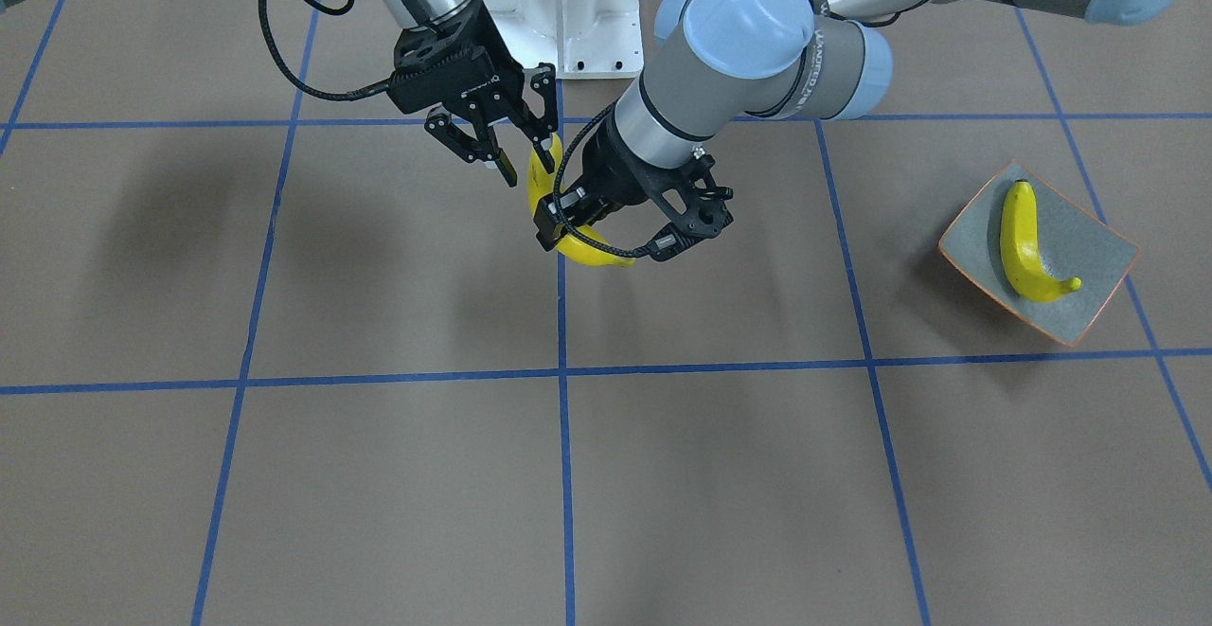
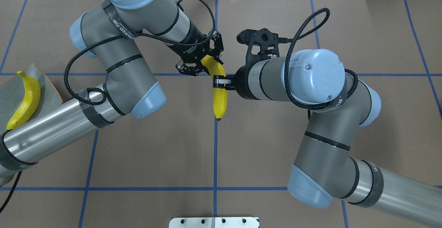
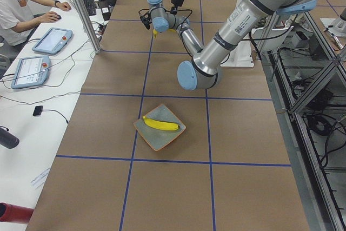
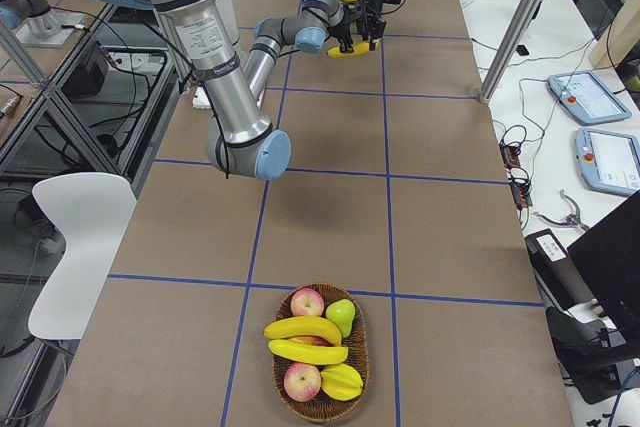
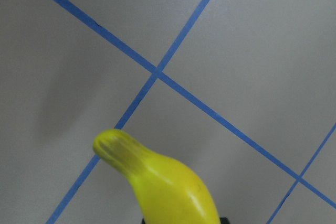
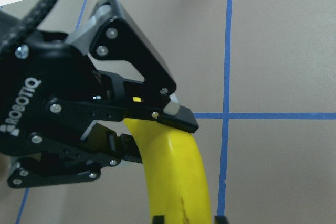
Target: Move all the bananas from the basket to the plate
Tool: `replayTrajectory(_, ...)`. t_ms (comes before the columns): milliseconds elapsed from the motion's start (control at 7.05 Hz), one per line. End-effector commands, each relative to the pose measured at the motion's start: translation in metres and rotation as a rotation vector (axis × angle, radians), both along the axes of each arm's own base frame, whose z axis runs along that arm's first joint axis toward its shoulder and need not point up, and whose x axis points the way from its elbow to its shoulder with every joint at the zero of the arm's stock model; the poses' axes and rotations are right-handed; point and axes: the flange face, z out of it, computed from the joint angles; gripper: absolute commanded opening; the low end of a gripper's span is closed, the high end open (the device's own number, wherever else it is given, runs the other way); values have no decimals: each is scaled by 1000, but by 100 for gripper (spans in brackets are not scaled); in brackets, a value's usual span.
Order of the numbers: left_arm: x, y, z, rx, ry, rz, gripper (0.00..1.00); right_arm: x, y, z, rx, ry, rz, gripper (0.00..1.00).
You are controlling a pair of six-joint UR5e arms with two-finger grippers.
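Observation:
A yellow banana hangs above the middle of the table, held between both arms. My right gripper points down at a slant and is shut on the banana's middle. My left gripper points down with its fingers closed on the banana's middle. In the front-facing view the left gripper covers part of the banana. The grey-green plate sits far to my left with one banana on it. The basket at the table's right end holds two bananas.
The basket also holds apples and other fruit. The white robot base stands at the table's robot side. A person sits at a side desk with tablets. Blue tape lines grid the brown table.

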Motion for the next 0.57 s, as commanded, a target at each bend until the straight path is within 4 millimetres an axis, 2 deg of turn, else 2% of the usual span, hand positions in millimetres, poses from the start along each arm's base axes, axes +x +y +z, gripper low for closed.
replayTrajectory(0, 0, 0, 13, 18, -17, 9, 0, 14, 4, 7, 5, -2, 3, 100)
replayTrajectory(142, -9, 0, 47, 51, -56, 33, 0, 31, 10, 26, 1, 10, 4, 100)
replayTrajectory(284, -29, 4, 98, 99, -129, 68, 0, 35, 9, 41, -7, 32, 16, 100)
replayTrajectory(426, -51, 8, 121, 135, -249, 134, 0, 36, 8, 53, -18, 51, 19, 100)
